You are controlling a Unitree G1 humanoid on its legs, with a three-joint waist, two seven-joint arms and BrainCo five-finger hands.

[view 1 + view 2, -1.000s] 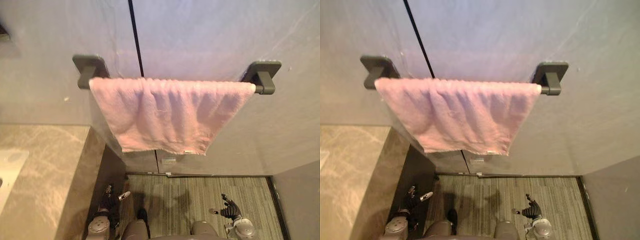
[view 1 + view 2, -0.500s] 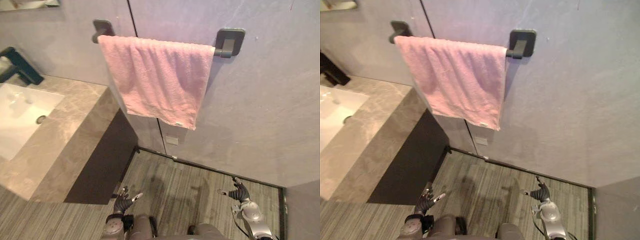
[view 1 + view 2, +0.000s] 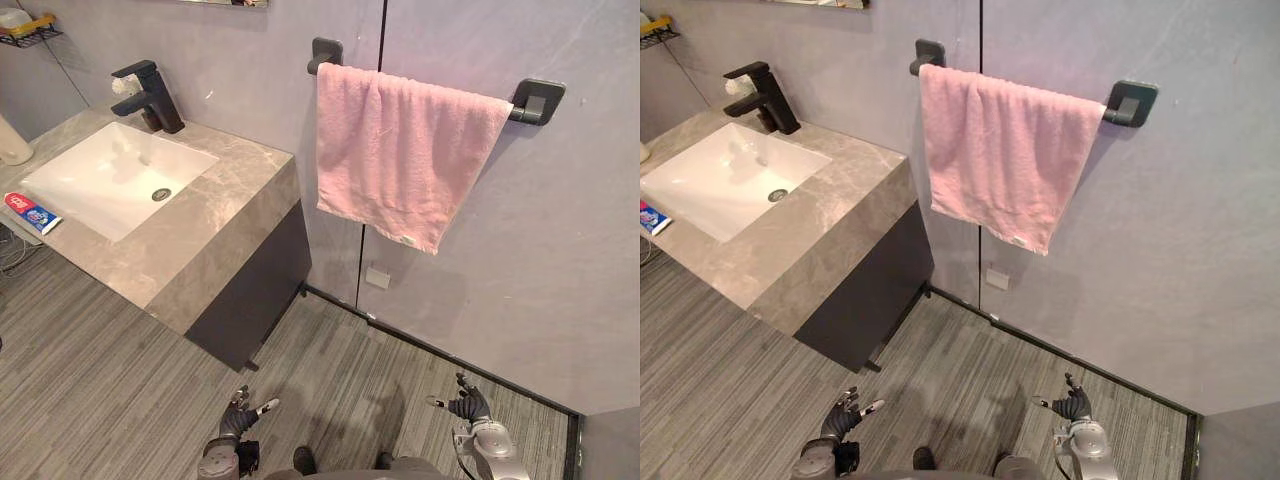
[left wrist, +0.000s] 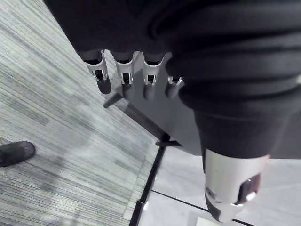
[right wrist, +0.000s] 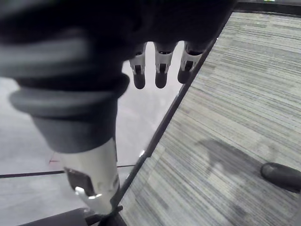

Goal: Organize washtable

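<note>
My left hand [image 3: 240,418] and right hand [image 3: 468,406] hang low over the floor [image 3: 100,380], fingers loose and empty, since I judge the washtable [image 3: 210,225], with a tube [image 3: 30,213] lying beside its basin [image 3: 90,175], is well out of reach.

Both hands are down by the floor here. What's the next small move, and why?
Probably a step left toward the washtable. The left hand and right hand both hang open and empty over the floor, well short of the counter. The tube beside the sink lies at the counter's far left edge. The pink towel already hangs on its bar, so it likely needs nothing.
</note>
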